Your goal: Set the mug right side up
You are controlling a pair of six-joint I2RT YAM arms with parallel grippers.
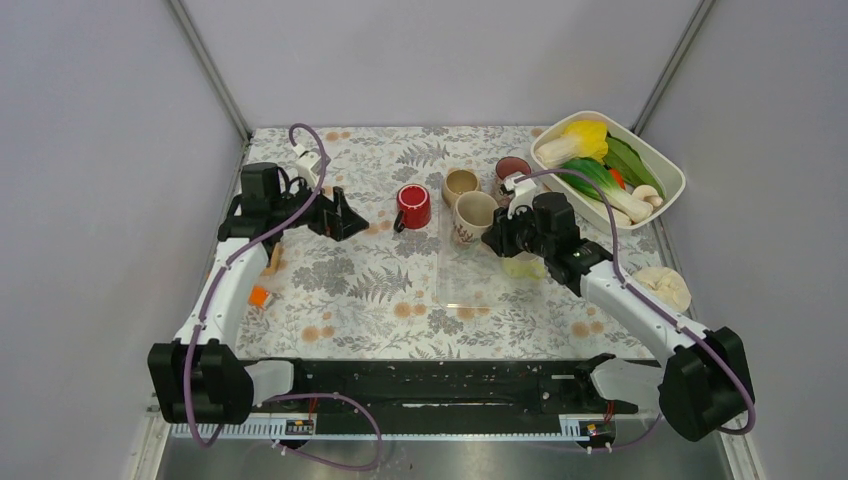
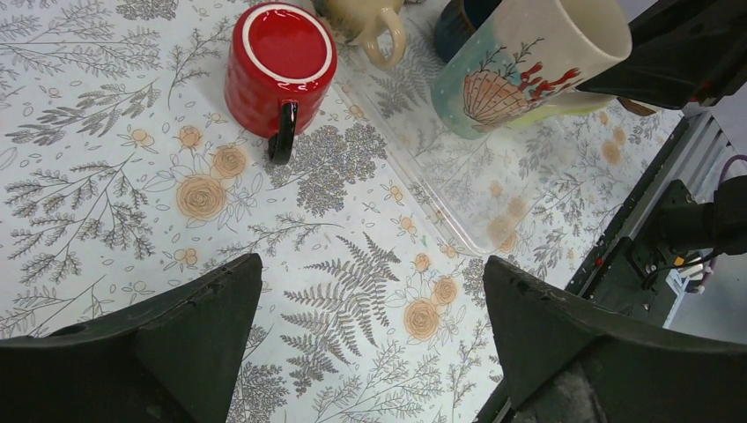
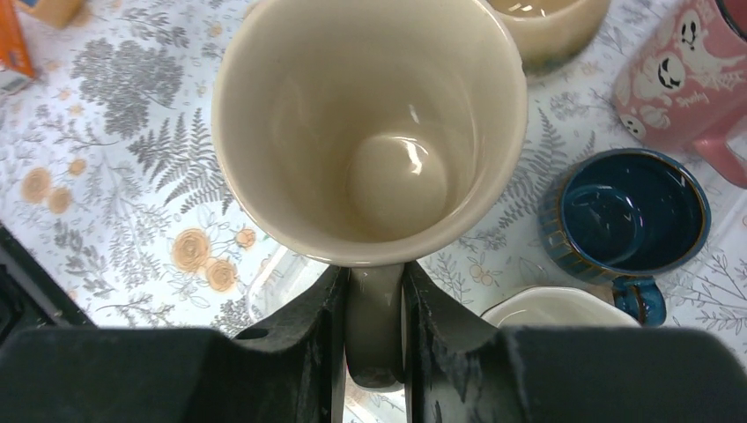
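From where I stand, a small orange item [image 1: 259, 296] lies at the table's left edge, at about 9 o'clock. The left gripper [image 1: 340, 215] hangs well above the floral cloth [image 1: 350, 290] with its fingers [image 2: 176, 326] spread wide and nothing between them. Just off it toward 3 o'clock a red mug [image 1: 412, 205] stands bottom-up, its black handle pointing to 7 o'clock. Next comes the shell-painted mug [image 1: 473, 215], over the far end of a clear tray [image 1: 470, 285]. It is mouth up but tilted, and whether it touches the tray I cannot tell. The right gripper [image 3: 374, 291] has its fingers pressed onto the mug's handle from both sides. A tan mug [image 1: 460, 183] sits at the held mug's 12 o'clock and a pink ghost-face mug [image 3: 678, 79] at its 1 o'clock, with a navy cup [image 3: 625, 216] close by. Far right, at 2 o'clock, a white basket [image 1: 672, 172] holds vegetables.
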